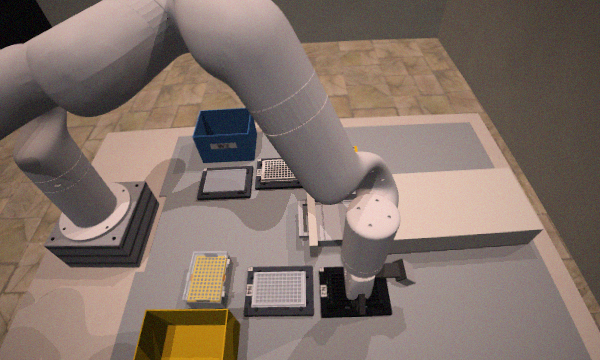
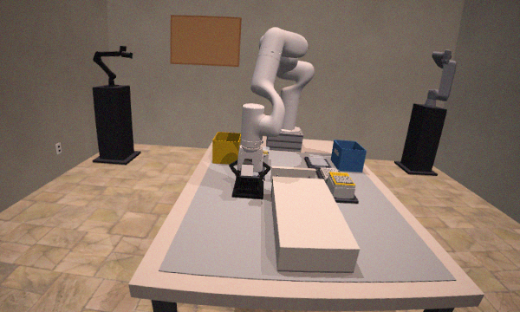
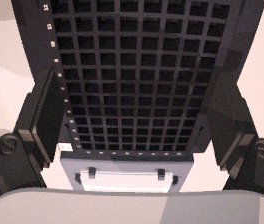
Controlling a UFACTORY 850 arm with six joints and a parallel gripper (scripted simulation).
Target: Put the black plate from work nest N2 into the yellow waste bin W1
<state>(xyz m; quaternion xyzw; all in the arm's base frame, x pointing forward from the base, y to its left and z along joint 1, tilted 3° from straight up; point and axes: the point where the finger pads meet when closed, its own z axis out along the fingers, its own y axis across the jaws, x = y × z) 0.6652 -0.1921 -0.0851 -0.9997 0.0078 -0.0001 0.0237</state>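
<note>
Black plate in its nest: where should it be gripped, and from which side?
By its two long side walls, from straight above. The black plate lies flat in its nest, so only the upper edges are free. The gripper is already there, its fingers closed across the plate's width, one on each long side.

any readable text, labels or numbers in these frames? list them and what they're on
Nothing reads clearly.
Pale label on the open blue plastic bin: too blurred to read.
Small white tags on the black square nest frames: too small to read.
White plate below the black gridded well plate, which is between the fingers of the dark two-finger end effector: no text.
</note>
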